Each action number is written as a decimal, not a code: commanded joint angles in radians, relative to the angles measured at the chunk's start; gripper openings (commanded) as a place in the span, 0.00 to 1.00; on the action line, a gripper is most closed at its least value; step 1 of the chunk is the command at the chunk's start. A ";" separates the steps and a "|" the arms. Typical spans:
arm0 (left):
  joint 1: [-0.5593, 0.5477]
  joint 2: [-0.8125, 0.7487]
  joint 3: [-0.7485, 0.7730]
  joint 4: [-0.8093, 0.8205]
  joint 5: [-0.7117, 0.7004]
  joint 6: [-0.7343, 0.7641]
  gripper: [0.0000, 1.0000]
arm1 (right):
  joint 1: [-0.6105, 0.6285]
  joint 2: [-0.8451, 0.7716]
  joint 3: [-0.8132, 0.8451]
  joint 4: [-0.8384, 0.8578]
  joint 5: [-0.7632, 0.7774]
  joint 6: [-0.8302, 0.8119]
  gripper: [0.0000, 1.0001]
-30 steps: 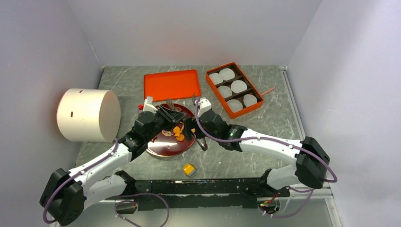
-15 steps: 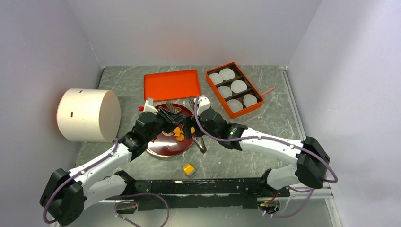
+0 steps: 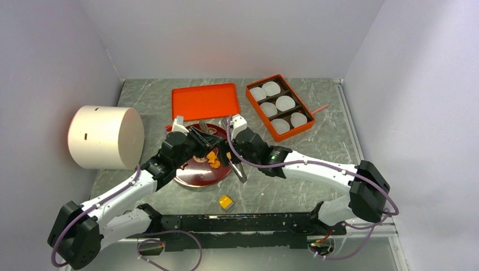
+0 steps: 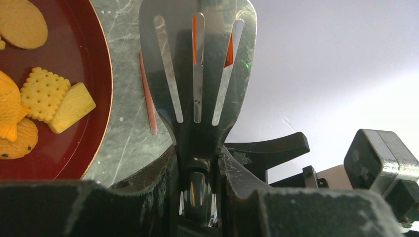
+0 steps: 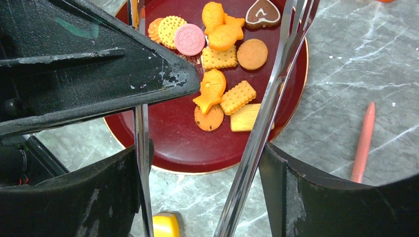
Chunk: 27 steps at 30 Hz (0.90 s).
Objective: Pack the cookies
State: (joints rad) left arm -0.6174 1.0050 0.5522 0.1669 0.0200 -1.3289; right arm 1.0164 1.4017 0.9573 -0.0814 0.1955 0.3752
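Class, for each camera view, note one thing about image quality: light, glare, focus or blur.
Top view: soft, even light, no hard shadows; the cookies too small to tell apart. Left wrist view: the tongs sharp, the left claw dark and soft, the right side washed out white. Right wrist view: cookies crisp on the plate, bright glints along the tongs.

Matt cookies, glossy plate, metal tongs
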 commanded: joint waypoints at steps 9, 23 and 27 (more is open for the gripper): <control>0.001 0.004 0.053 -0.004 0.031 -0.019 0.16 | 0.006 -0.012 0.054 0.024 -0.018 -0.036 0.63; 0.004 0.017 0.053 -0.061 0.033 -0.028 0.46 | 0.006 -0.026 0.044 0.056 -0.018 -0.041 0.46; 0.008 0.020 0.060 -0.092 0.024 -0.027 0.56 | 0.006 -0.023 0.046 0.061 -0.022 -0.042 0.45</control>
State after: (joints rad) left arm -0.6163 1.0225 0.5674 0.0990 0.0402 -1.3506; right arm 1.0245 1.4044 0.9676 -0.0803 0.1730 0.3454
